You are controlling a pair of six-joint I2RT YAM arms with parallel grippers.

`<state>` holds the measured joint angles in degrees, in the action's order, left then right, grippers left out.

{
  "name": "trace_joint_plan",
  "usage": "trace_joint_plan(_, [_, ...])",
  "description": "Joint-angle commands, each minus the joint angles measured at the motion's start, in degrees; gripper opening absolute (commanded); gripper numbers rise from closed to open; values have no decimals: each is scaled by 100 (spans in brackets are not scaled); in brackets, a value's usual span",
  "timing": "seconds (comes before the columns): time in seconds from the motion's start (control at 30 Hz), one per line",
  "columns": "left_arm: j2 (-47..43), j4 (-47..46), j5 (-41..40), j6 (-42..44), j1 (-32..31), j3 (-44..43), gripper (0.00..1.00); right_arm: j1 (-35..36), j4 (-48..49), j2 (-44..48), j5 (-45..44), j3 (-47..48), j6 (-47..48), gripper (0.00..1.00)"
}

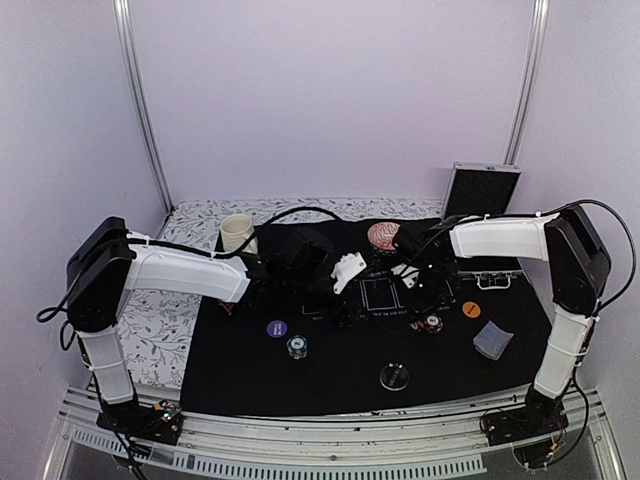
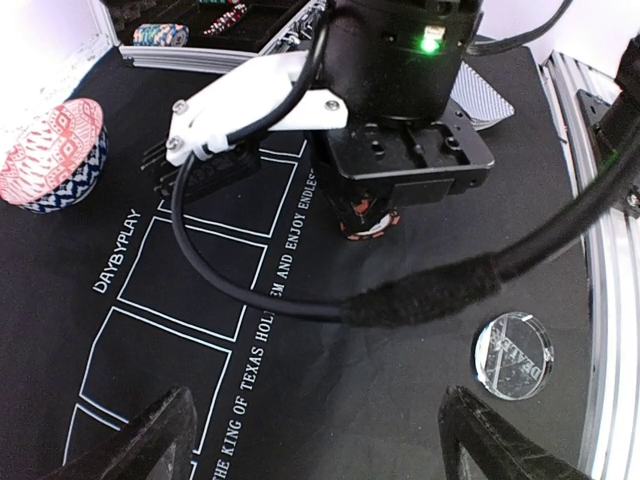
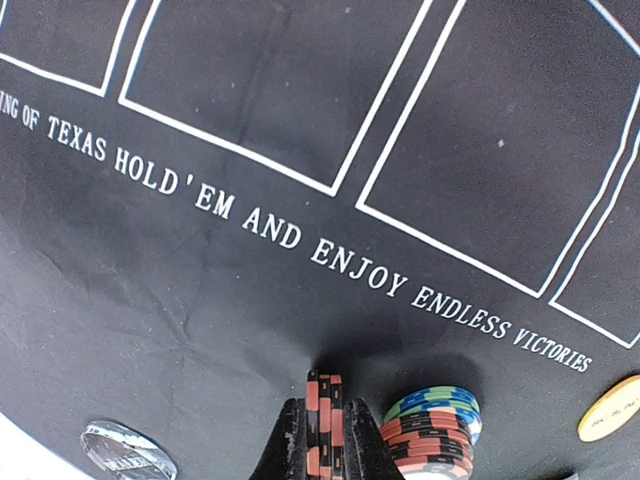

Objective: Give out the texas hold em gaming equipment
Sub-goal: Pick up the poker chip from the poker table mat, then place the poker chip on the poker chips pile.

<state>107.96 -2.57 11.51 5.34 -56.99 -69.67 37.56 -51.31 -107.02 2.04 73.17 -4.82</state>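
My right gripper (image 3: pixel 325 440) is shut on a few red-and-black poker chips (image 3: pixel 324 415), held on edge just above the black mat. Right beside them sits a striped chip stack (image 3: pixel 432 425) with blue-green chips at the bottom. In the top view the right gripper (image 1: pixel 425 310) hangs over that stack (image 1: pixel 431 324). My left gripper (image 2: pixel 320 450) is open over bare mat, its fingers (image 2: pixel 140 440) wide apart, near the mat's middle (image 1: pixel 345 312). A purple disc (image 1: pixel 277 327), a second chip stack (image 1: pixel 297 346), a clear disc (image 1: pixel 394 376), an orange disc (image 1: pixel 471 309) and grey-blue cards (image 1: pixel 492 340) lie on the mat.
A cream mug (image 1: pixel 238 234) and a red patterned bowl (image 1: pixel 382 235) stand at the mat's far edge. An open case (image 1: pixel 482 190) with more chips (image 1: pixel 493 282) sits at the back right. The right arm's cable (image 2: pixel 420 295) crosses the left wrist view.
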Motion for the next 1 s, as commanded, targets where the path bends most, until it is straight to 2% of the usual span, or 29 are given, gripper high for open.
trace_joint_plan(0.0, [-36, 28, 16, 41, -14, 15, 86, 40, -13, 35, 216, 247, 1, 3])
trace_joint_plan(0.17, [-93, 20, 14, 45, -13, 45, 86, 15, 153, 504, 484, 301, -40, 3])
trace_joint_plan(0.27, [-117, -6, 5, 29, -19, 43, 86, -173, 465, 968, 1032, 117, -149, 2])
trace_joint_plan(0.47, [-56, -81, -208, 367, -237, -151, 86, -1117, 1546, 1995, 2656, -954, -628, 2])
trace_joint_plan(0.67, [402, -295, -437, 750, -582, -690, 86, -2196, 2406, 3025, 3570, -2104, -1062, 3])
trace_joint_plan(0.8, [987, -409, -420, 692, -664, -1094, 86, -2706, 3014, 3298, 4225, -2940, -1219, 3])
trace_joint_plan(0.97, [1596, -305, -508, 600, -751, -1640, 86, -2830, 3732, 3245, 4550, -3599, -1395, 3])
